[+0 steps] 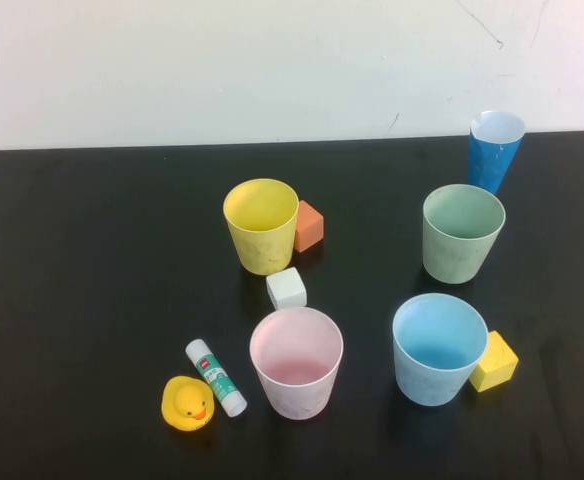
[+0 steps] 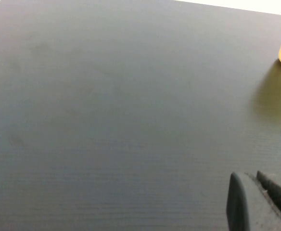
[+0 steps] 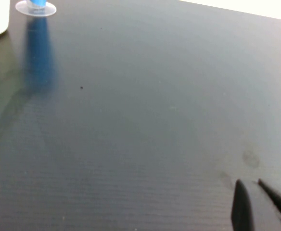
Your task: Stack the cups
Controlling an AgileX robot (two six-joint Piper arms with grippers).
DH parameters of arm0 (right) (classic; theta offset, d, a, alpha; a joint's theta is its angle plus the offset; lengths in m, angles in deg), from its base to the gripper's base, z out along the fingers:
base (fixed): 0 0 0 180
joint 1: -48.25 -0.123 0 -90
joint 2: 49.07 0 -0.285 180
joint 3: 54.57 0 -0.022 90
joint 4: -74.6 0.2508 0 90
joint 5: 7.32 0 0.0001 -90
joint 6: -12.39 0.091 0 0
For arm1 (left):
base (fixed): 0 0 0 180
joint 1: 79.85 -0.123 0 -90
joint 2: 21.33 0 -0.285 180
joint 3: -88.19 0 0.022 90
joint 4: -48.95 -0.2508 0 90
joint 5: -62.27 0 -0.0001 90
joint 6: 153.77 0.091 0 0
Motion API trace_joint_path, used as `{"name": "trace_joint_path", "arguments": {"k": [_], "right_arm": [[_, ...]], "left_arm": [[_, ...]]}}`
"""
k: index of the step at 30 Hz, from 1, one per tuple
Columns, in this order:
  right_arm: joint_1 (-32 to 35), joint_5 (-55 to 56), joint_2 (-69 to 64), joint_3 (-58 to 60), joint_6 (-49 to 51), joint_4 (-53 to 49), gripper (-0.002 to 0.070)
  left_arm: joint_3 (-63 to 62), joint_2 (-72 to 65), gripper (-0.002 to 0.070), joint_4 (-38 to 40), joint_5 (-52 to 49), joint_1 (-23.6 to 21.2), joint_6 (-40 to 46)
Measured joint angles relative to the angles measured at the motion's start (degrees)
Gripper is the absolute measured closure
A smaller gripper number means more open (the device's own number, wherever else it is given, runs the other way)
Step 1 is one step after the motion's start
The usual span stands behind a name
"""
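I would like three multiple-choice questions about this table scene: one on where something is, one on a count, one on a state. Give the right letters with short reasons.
1. What stands right beside the yellow cup?
A. the rubber duck
B. the orange block
C. the glue stick

2. How many wide pastel cups are on the table?
A. two
B. three
C. four

3. How are the cups now?
A. all apart and upright
B. two nested
C. one tipped over

Answers:
1 B: the orange block sits against its side.
2 C: yellow, pink cup, blue cup, green cup.
3 A: none is inside another; the left gripper and right gripper, both shut, hold nothing and appear only in their wrist views.
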Motion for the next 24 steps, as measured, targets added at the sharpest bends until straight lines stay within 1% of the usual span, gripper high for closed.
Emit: {"name": "trace_joint_path", "arguments": {"k": [8, 11, 12, 15, 19, 21, 24], "right_arm": [[0.0, 0.2, 0.0, 0.0, 0.0, 0.0, 0.0679], [0.0, 2.7, 0.0, 0.4, 0.0, -0.1, 0.0679], [0.0, 4.1, 0.0, 0.4, 0.0, -0.2, 0.0679], [0.0, 12.7, 0.0, 0.4, 0.0, -0.3, 0.0679], [0.0, 31.8, 0.0, 0.4, 0.0, -0.4, 0.0679], [0.0, 40.7, 0.0, 0.4, 0.0, -0.5, 0.0679], [0.0, 52.7, 0.0, 0.4, 0.0, -0.6, 0.0679]], "left_arm": [[0.0, 0.0, 0.0677, -0.1, 0.7, 0.0, -0.1], [0.1, 0.0, 0.0677, -0.2, 4.2, 0.0, -0.1], [0.1, 0.0, 0.0677, -0.4, 6.8, 0.0, -0.1], [0.1, 0.0, 0.0677, -2.4, 17.4, 0.0, 0.0], [0.1, 0.0, 0.0677, -6.4, 33.4, 0.0, 0.0], [0.1, 0.0, 0.0677, -7.7, 39.6, 0.0, 0.0], [0.1, 0.1, 0.0677, -8.4, 45.2, 0.0, 0.0]]}}
